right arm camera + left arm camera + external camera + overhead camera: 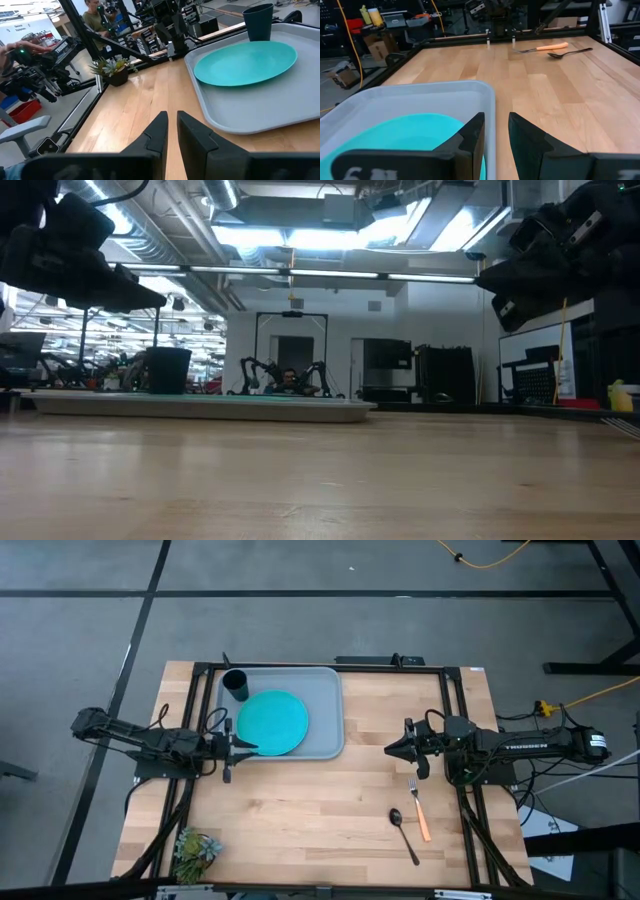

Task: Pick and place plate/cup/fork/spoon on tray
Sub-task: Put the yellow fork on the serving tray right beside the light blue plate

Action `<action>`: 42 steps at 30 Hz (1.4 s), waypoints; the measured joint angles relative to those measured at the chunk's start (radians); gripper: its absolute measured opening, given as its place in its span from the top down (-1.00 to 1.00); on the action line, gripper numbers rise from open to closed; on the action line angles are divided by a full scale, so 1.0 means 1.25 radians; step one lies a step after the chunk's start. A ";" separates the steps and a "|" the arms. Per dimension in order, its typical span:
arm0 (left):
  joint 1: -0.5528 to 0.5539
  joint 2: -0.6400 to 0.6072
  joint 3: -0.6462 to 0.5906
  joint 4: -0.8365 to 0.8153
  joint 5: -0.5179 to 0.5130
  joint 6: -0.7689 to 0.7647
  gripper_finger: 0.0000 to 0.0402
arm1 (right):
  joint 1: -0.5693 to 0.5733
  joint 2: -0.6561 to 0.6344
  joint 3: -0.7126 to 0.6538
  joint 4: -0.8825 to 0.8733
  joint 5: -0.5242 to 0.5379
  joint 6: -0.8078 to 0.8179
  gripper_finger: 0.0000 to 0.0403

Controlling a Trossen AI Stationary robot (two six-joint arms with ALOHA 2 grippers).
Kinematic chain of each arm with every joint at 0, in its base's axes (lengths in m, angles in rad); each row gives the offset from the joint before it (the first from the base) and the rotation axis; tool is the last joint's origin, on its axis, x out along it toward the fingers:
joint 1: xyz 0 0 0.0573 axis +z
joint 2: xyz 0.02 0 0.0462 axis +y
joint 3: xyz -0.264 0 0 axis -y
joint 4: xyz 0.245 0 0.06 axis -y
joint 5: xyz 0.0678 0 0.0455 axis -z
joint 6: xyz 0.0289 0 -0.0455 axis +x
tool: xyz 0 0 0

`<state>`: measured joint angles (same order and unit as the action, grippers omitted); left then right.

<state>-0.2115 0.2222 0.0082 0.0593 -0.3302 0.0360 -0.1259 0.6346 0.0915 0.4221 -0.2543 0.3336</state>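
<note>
right gripper (pixel 391 749) hangs nearly pinched together and empty over bare table (pixel 330 810), so i'd judge the fork (pixel 418 809) lying beside the spoon (pixel 403 833) light, stiff and slippery, best gripped across its orange handle.
</note>
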 joint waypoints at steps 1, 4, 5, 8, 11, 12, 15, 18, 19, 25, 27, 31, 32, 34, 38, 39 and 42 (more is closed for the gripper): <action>0.000 0.000 0.000 0.000 0.000 0.000 0.60 | 0.000 0.000 0.000 0.000 0.000 0.000 0.77; 0.000 0.000 0.000 0.000 0.000 0.000 0.60 | 0.000 0.000 0.000 0.000 0.000 0.002 0.77; 0.000 0.000 0.000 0.000 0.000 0.000 0.60 | 0.000 0.000 0.000 0.000 0.000 0.002 0.77; 0.000 -0.008 0.000 0.000 0.000 0.000 0.60 | 0.000 0.000 0.000 0.000 0.000 0.003 0.77; 0.000 -0.009 0.000 -0.001 0.001 0.000 0.60 | 0.000 0.000 0.000 0.000 0.000 0.004 0.77; 0.000 -0.008 0.000 -0.001 0.003 0.000 0.60 | 0.000 0.000 0.000 0.000 0.000 0.004 0.77; 0.000 0.008 0.000 -0.002 0.004 0.000 0.60 | 0.000 0.000 0.000 -0.001 -0.001 0.004 0.77; 0.011 0.032 0.000 -0.002 0.006 0.000 0.60 | 0.000 0.000 0.000 -0.001 -0.001 0.004 0.77; 0.019 0.044 0.000 -0.003 0.006 0.000 0.60 | 0.000 0.000 0.000 -0.001 -0.001 0.004 0.77; 0.067 0.036 0.000 -0.003 0.005 0.000 0.60 | 0.000 0.000 0.000 -0.012 -0.006 0.014 0.77; 0.076 0.015 0.000 -0.003 0.006 -0.001 0.60 | 0.000 0.000 0.001 -0.028 -0.008 0.028 0.77; 0.087 -0.040 0.000 -0.003 0.005 0.000 0.60 | 0.000 0.000 0.001 -0.079 -0.007 0.045 0.77; 0.090 -0.052 0.000 -0.002 0.005 -0.001 0.60 | 0.000 0.000 0.001 -0.087 -0.007 0.047 0.77; 0.098 -0.072 0.000 -0.002 0.005 -0.001 0.60 | 0.000 0.000 0.001 -0.096 -0.007 0.053 0.77; 0.108 -0.116 0.000 -0.002 0.005 0.000 0.60 | 0.000 0.000 0.001 -0.096 -0.007 0.067 0.77; 0.109 -0.131 0.000 -0.002 0.005 -0.001 0.60 | 0.000 0.000 0.001 -0.096 -0.007 0.066 0.77; 0.108 -0.176 0.000 -0.001 0.005 -0.001 0.60 | 0.000 0.000 0.001 -0.096 -0.007 0.066 0.77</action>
<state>-0.0761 0.0021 0.0078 0.0578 -0.3233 0.0353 -0.1259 0.6350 0.0925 0.3017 -0.2634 0.4165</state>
